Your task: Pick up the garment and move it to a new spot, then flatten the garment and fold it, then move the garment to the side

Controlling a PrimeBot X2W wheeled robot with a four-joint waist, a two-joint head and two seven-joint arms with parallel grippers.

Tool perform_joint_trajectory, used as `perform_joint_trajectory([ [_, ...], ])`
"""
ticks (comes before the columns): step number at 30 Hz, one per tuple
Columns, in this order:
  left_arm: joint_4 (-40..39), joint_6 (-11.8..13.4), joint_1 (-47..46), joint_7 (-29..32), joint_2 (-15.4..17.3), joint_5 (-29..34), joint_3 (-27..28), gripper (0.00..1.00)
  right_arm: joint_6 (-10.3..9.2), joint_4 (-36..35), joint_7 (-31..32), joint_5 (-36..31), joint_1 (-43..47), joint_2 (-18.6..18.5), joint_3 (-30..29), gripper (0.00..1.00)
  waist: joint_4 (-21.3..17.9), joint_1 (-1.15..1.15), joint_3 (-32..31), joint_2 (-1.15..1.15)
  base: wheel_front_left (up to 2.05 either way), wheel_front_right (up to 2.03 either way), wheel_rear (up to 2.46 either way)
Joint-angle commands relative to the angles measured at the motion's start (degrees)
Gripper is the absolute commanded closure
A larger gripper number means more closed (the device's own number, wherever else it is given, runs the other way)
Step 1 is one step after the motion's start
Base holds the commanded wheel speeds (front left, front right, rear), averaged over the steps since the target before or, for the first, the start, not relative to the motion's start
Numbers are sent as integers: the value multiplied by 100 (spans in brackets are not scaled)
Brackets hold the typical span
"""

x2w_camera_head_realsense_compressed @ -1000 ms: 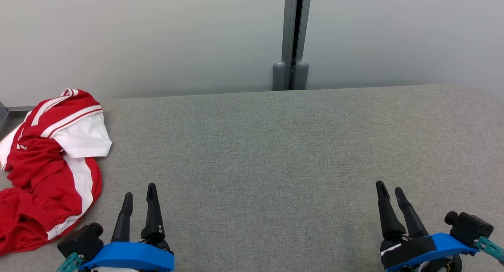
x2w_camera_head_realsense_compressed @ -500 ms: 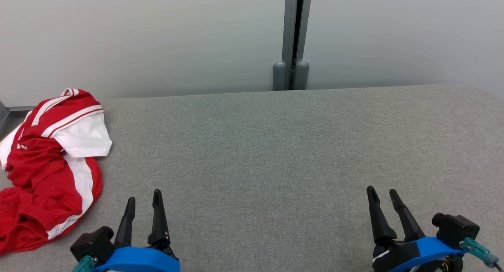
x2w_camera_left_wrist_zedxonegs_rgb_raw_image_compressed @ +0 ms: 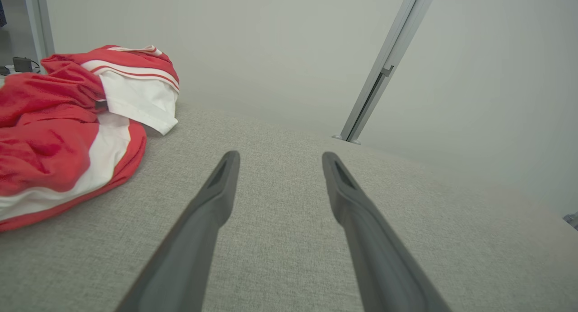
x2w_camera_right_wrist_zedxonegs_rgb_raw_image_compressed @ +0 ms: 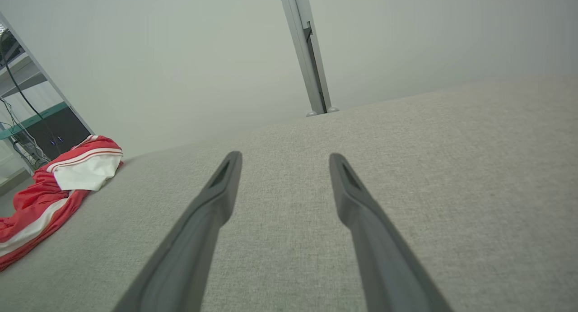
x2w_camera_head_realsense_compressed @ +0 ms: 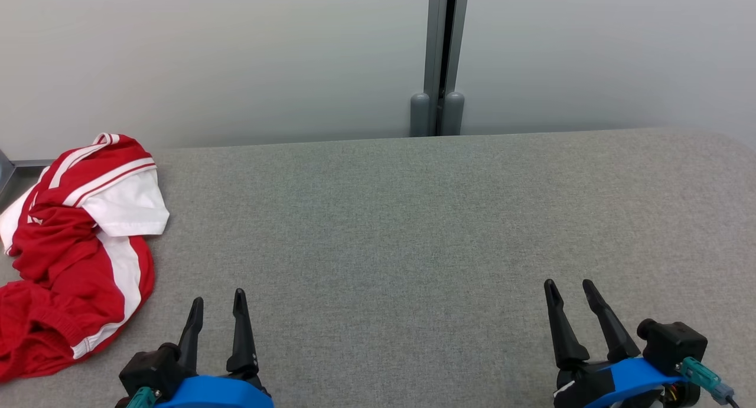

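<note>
A crumpled red garment [x2w_camera_head_realsense_compressed: 65, 260] with white stripes and a white panel lies bunched at the far left of the grey fabric table [x2w_camera_head_realsense_compressed: 413, 219], partly over its left edge. It also appears at the left of the left wrist view as the garment [x2w_camera_left_wrist_zedxonegs_rgb_raw_image_compressed: 58, 136] and small at the far left of the right wrist view as the garment [x2w_camera_right_wrist_zedxonegs_rgb_raw_image_compressed: 49, 185]. My left gripper [x2w_camera_head_realsense_compressed: 217, 299] stands open near the front edge, just right of the garment and apart from it. My right gripper [x2w_camera_head_realsense_compressed: 570, 285] is open at the front right, nothing between its fingers.
A pale wall runs behind the table, with a grey vertical post [x2w_camera_head_realsense_compressed: 438, 59] at its middle. A shelf with cables [x2w_camera_right_wrist_zedxonegs_rgb_raw_image_compressed: 22, 118] stands beyond the table's left end. Bare grey fabric spreads between the two grippers.
Both grippers have drawn back toward the front edge, the left one shifting a little right and the right one a little left. The garment has not moved.
</note>
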Motion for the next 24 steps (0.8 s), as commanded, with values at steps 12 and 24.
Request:
perform_joint_trajectory([
  [12,125,54,51,-168,25,443,74,0,12,-48,-177,-615,-1,-45,-16,0,8,0,-9,0,0,0,0],
  [24,302,-19,56,-299,26,604,-18,0,9,-20,-310,-1090,11,-47,-22,0,17,0,-13,0,0,0,0],
])
